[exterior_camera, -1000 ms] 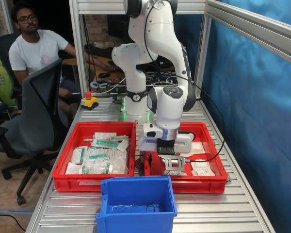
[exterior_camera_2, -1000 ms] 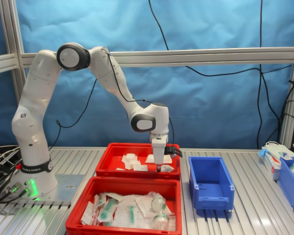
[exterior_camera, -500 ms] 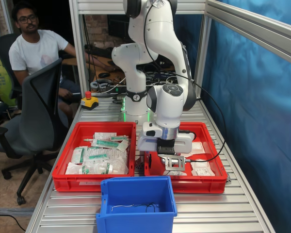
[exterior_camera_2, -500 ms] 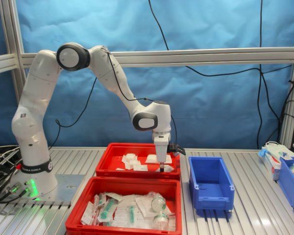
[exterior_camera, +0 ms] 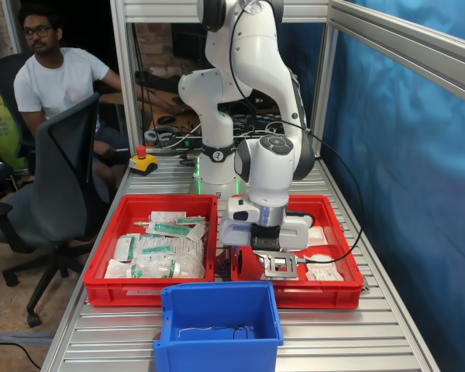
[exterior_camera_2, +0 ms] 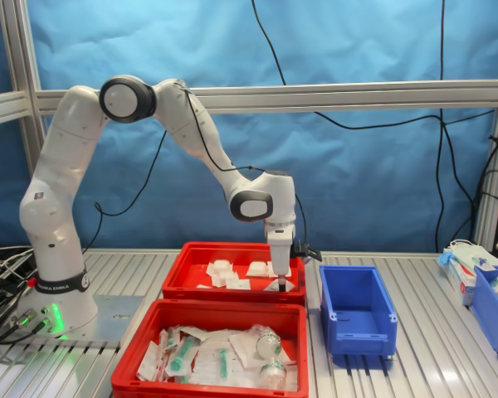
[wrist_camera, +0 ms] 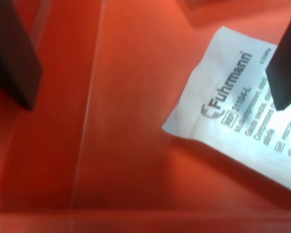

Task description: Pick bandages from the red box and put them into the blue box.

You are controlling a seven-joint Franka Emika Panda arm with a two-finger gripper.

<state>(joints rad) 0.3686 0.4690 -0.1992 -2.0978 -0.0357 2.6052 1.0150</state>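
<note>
Slatted aluminium table [exterior_camera: 349,341]; gripper [exterior_camera_2: 281,286], shifted toward the red box [exterior_camera_2: 192,280] end nearest the blue box [exterior_camera_2: 355,308], is lowered wide open, one fingertip over a bandage packet [wrist_camera: 242,102]. Grasp judged imminent.

A seated man [exterior_camera: 50,70], an office chair [exterior_camera: 58,182] and a red emergency button [exterior_camera: 142,160] flank the table.

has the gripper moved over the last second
Yes. In the second exterior view the gripper has shifted toward the second exterior view's right, along the red box, closer to the blue box.
</note>
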